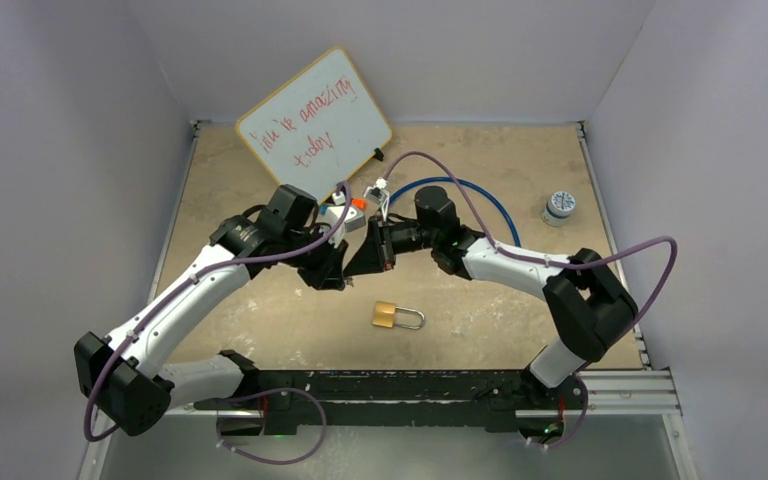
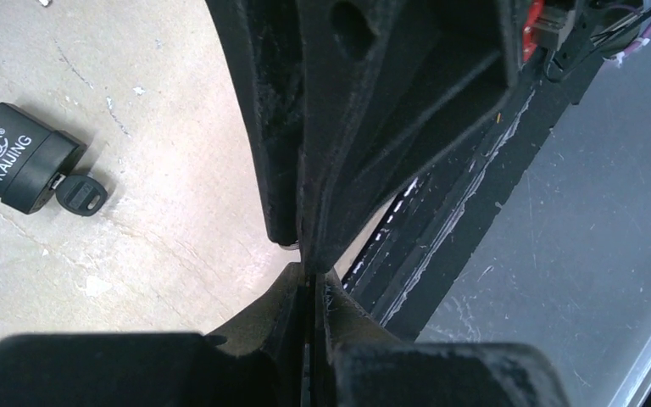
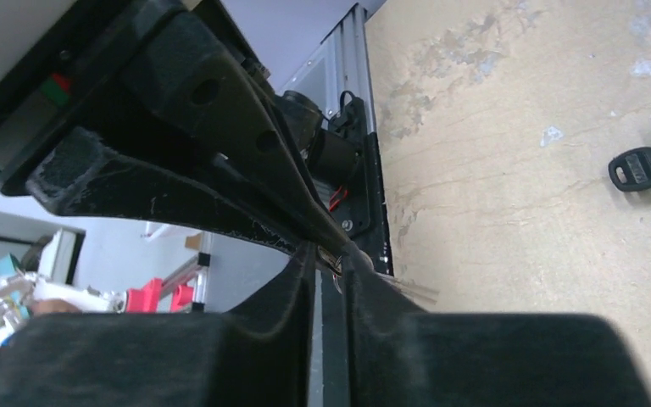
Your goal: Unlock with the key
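**Top view with both wrist views.** The padlock (image 1: pixel 397 317) was seen lying flat on the surface (image 1: pixel 480 330) at lower centre of the top view, just below the tips of both arms. The key (image 2: pixel 80 196) was already seated in its base, at the left edge of the left wrist view and the right edge of the right wrist view.

The left jaws and right jaws were both closed and met tip to tip above the surface, apart from the padlock. A small glint showed at the right tips, but what it was could not be told.

**Risks judged:**
- If the key were turned with the body unheld, the padlock would likely be spun rather than opened.
- The small, flat key head could be slipped off.
- The crowded arms could be knocked together.

**Writing:** "KAIJING" was printed on the body beside a round logo. Red handwriting on the whiteboard (image 1: pixel 312 120) appeared to read "You're amazing today".
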`<state>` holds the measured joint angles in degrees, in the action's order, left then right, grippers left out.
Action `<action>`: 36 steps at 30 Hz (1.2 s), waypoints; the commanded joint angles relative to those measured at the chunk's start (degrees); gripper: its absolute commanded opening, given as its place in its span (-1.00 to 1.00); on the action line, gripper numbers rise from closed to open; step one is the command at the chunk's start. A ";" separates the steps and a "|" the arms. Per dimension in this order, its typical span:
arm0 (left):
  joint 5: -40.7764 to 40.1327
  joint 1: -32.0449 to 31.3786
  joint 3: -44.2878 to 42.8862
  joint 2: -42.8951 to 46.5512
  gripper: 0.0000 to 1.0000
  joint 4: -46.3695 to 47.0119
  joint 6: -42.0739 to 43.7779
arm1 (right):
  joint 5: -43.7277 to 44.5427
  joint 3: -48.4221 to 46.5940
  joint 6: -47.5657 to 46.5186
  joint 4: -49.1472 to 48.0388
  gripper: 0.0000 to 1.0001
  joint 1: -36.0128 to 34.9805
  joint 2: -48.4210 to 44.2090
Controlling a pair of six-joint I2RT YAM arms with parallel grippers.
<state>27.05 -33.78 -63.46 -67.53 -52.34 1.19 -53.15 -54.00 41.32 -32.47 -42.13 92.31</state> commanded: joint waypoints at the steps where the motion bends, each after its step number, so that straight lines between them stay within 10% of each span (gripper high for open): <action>1: 3.49 -0.02 -2.53 2.52 -1.00 0.92 1.33 | -6.42 -1.95 -0.07 -3.72 -0.88 -0.38 -0.29; 9: 4.80 0.03 -5.41 3.40 -0.99 -0.03 1.58 | -8.89 0.73 8.39 -13.55 -1.00 -0.32 -0.80; 15: 4.79 0.03 -6.88 7.00 0.11 2.09 -0.62 | 0.00 3.41 13.59 -19.73 -1.00 1.14 -5.17; 20: 5.26 0.09 -6.12 12.01 0.50 10.28 -7.50 | 5.65 4.38 16.69 -22.15 -1.00 3.06 -9.91; 36: -14.67 0.03 9.98 20.88 0.46 64.45 -63.01 | 24.64 2.36 20.18 -21.07 -1.00 4.02 -23.37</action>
<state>15.70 -33.78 -56.25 -44.36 -5.23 -45.32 -34.48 -49.32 59.29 -50.22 -38.17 70.72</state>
